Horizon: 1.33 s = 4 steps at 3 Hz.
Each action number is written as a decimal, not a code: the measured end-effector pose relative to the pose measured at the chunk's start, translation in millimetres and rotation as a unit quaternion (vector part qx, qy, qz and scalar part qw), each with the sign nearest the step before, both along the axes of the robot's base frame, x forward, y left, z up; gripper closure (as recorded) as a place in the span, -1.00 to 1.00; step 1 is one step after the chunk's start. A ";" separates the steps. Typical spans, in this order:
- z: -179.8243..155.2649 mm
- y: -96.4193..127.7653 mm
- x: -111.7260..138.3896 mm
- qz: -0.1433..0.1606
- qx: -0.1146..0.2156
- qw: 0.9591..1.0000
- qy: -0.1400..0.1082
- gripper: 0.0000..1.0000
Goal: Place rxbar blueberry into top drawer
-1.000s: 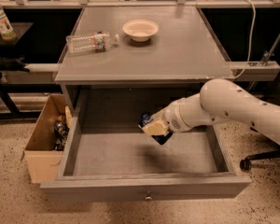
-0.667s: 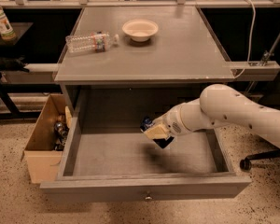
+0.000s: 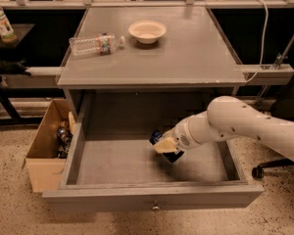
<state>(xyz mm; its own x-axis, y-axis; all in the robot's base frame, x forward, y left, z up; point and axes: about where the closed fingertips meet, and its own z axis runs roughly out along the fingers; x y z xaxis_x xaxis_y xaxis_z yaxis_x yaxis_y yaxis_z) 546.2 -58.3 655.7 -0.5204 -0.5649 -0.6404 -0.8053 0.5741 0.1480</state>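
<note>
The top drawer (image 3: 152, 197) of the grey cabinet stands pulled wide open, with a small round knob (image 3: 156, 207) on its front. My white arm reaches from the right into the drawer. My gripper (image 3: 165, 146) is inside the drawer, low over its floor near the middle. It is shut on the rxbar blueberry (image 3: 167, 151), a dark navy bar that shows at both ends of the pale fingers (image 3: 164, 144). The bar is tilted and looks held just above the drawer floor.
On the cabinet top lie a clear plastic bottle (image 3: 94, 44) on its side and a white bowl (image 3: 147, 31). A tan cardboard box (image 3: 45, 153) with items stands on the floor left of the drawer. A chair base (image 3: 264, 169) is at the right.
My gripper with the bar has moved slightly right and down inside the drawer. Nothing else has moved.
</note>
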 end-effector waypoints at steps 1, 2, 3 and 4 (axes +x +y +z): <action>-7.2 0.2 -4.8 -0.004 -0.005 1.000 0.009 1.00; -10.5 -1.6 -7.4 -0.012 -0.005 1.000 0.012 0.72; -8.9 -2.3 -9.1 -0.019 -0.003 1.000 0.011 0.25; -7.9 -2.3 -9.8 -0.022 -0.001 1.000 0.011 -0.22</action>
<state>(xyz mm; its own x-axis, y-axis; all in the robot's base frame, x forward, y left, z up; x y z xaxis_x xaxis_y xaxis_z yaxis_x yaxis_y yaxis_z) 536.4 -60.6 647.8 -0.5585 -0.5427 -0.6274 -0.7762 0.6087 0.1645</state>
